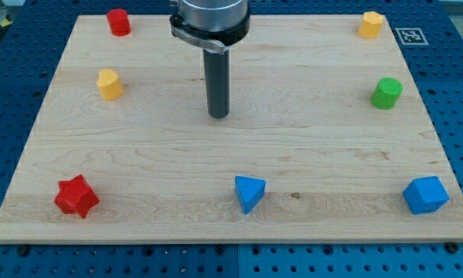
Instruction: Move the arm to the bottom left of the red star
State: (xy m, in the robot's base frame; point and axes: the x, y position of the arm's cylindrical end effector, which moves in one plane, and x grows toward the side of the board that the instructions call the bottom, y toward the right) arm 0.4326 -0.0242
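The red star (76, 196) lies on the wooden board (138, 147) near the view's bottom left corner. My tip (219, 115) is at the end of the dark rod, near the board's middle, a little toward the view's top. The tip is well to the right of and above the red star, touching no block.
A red cylinder (119, 22) sits at the top left, a yellow block (109, 83) below it. A yellow block (370, 24) is at the top right, a green cylinder (386, 93) below it. A blue triangle (249, 193) and a blue block (425, 194) lie along the bottom.
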